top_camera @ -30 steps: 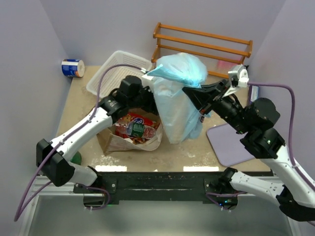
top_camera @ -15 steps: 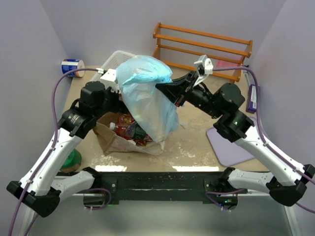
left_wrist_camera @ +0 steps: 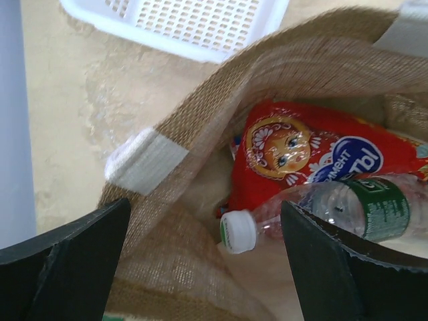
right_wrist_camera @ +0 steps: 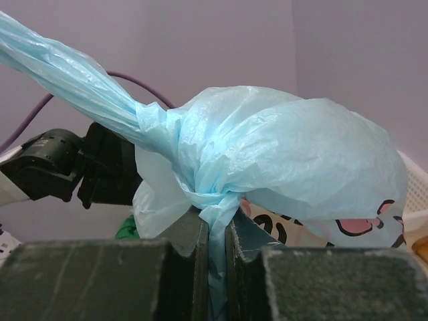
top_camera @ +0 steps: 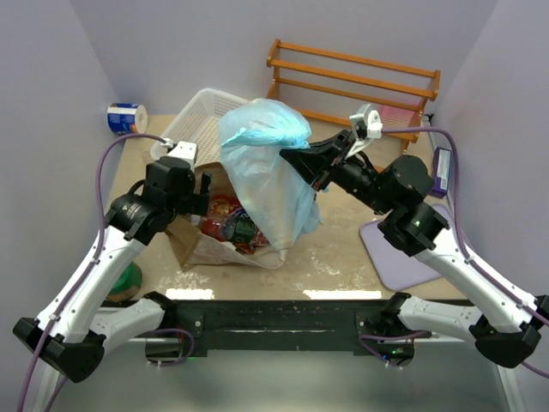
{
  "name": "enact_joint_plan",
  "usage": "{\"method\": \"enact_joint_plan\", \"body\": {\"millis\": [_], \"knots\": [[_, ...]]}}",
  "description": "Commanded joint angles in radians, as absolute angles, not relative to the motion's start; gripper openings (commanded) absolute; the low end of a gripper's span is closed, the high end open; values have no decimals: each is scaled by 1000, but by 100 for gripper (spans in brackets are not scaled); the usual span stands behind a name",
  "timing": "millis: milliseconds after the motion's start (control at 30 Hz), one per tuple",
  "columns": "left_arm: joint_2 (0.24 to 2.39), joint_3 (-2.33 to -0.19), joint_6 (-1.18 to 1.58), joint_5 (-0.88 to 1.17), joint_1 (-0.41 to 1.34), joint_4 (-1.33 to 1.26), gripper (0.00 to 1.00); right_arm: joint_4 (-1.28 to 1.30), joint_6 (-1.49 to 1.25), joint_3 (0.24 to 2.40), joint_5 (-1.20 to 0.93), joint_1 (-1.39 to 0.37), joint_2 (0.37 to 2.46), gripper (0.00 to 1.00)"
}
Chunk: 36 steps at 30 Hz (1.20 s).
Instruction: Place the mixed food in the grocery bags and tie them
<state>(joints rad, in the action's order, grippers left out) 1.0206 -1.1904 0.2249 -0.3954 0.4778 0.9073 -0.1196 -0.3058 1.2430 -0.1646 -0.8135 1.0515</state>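
1. Change since the earlier frame: left end effector (top_camera: 202, 184) has come off the thin, crinkly, translucent light blue plastic bag (top_camera: 266, 172) and moved sideways over the creased brown bag (top_camera: 199, 245). The blue bag has shifted slightly left.
2. Right end effector (right_wrist_camera: 215, 234): clamped on the blue bag's twisted neck, just below what looks like a knot. The bag hangs lifted over mid-bench (top_camera: 343, 249).
3. Left end effector: jaws wide apart, nothing held.
4. Brown bag: near-left part of the bench, mouth open. It holds a red crisp packet (left_wrist_camera: 294, 154) and a clear green-labelled bottle (left_wrist_camera: 334, 207), and looks untied.
5. Hazards, as judged:
   - thin film slipping or tearing under one narrow pinch;
   - the knot loosening if not pulled snug;
   - the hanging load swinging into the brown bag.
6. Pose:
   - right arm rises from the near-right corner, forearm stretched leftward;
   - left arm arches from the near-left corner, wrist tipped down into the brown bag's mouth.
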Motion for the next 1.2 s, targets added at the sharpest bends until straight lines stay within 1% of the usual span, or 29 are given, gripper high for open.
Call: {"method": "enact_joint_plan", "body": {"millis": [0, 167, 433, 533, 667, 767, 933, 1000, 1033, 1167], "knots": [[963, -1210, 284, -508, 469, 951, 100, -215, -270, 1250, -158, -818, 1005, 0], [887, -1235, 362, -540, 469, 995, 100, -281, -296, 1239, -251, -822, 1077, 0], [773, -1238, 500, -463, 469, 1083, 100, -374, -273, 1244, -316, -842, 1198, 0], [712, -1201, 557, -394, 469, 1026, 100, -397, -221, 1241, -339, -854, 1235, 0], [666, -1102, 633, -286, 469, 867, 100, -407, -120, 1213, -351, -893, 1264, 0], [661, -1036, 676, -272, 469, 799, 100, -380, -40, 1187, -339, -934, 1284, 0], [669, -977, 696, -311, 469, 795, 100, -330, -6, 1146, -328, -957, 1304, 0], [664, -942, 699, -337, 469, 790, 99, -315, 28, 1123, -311, -968, 1310, 0], [661, -931, 701, -344, 469, 779, 96, -308, 40, 1118, -302, -972, 1310, 0], [658, -873, 700, -364, 469, 753, 89, -253, 71, 1108, -242, -988, 1319, 0]]}}
